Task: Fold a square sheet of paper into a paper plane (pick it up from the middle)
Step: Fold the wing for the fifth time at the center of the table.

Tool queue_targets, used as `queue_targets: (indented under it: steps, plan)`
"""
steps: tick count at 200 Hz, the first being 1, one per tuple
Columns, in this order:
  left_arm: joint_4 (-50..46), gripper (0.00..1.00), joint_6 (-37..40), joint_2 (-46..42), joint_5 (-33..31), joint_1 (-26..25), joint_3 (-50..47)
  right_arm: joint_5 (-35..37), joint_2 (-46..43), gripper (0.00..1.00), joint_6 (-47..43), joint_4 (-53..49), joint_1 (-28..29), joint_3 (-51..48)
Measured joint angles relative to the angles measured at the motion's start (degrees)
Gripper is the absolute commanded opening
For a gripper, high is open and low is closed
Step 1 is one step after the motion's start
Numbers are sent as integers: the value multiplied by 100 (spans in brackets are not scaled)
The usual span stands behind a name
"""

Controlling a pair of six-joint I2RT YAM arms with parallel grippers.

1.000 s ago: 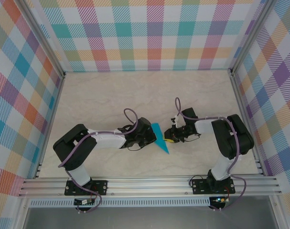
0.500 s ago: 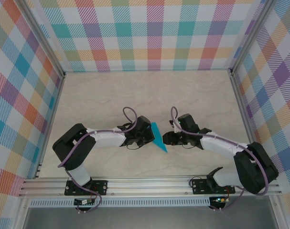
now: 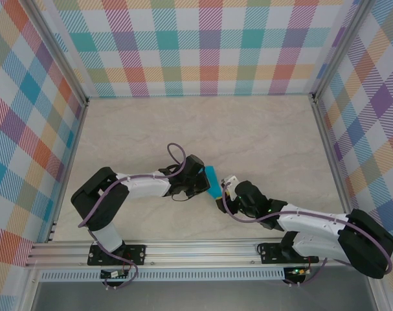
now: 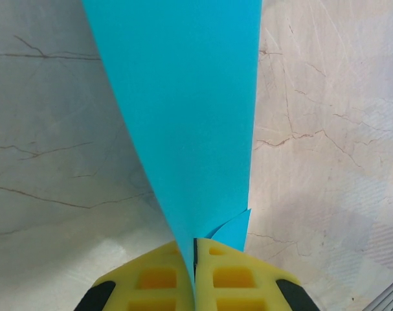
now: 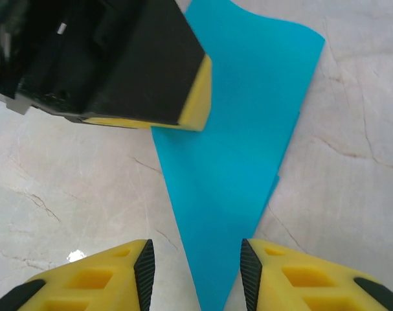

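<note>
The teal-blue sheet of paper [image 3: 212, 182] is folded into a narrow pointed dart shape, wide end away from me, tip toward the near edge. My left gripper [image 4: 195, 259] is shut on it, the yellow pads [image 4: 235, 275] pinching the fold while the paper [image 4: 186, 110] stands up ahead of them. From the right, my right gripper [image 3: 226, 195] sits low at the paper's pointed tip. Its jaws [image 5: 196, 272] stand open with the tip of the paper [image 5: 232, 175] lying between them, untouched. The left gripper's finger [image 5: 141, 71] presses the paper's far left edge.
The marble table top [image 3: 183, 129] is bare behind the arms. Plaid walls [image 3: 202, 45] close the back and sides. An aluminium rail [image 3: 202, 249] runs along the near edge, and the right arm [image 3: 313, 227] stretches low just above it.
The right arm has risen a little and turned, bringing its gripper to the paper's pointed tip, and its jaws have opened. The left gripper has kept its hold and hardly moved.
</note>
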Motion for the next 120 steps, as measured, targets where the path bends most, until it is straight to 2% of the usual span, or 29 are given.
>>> queue_targets:
  steps: [58,120]
  plan:
    - [-15,0,20,2,83,20,7,393,994,42,-708,328,409,264]
    - [-109,1,42,44,140,63,46,846,1541,36,-1073,627,457,522]
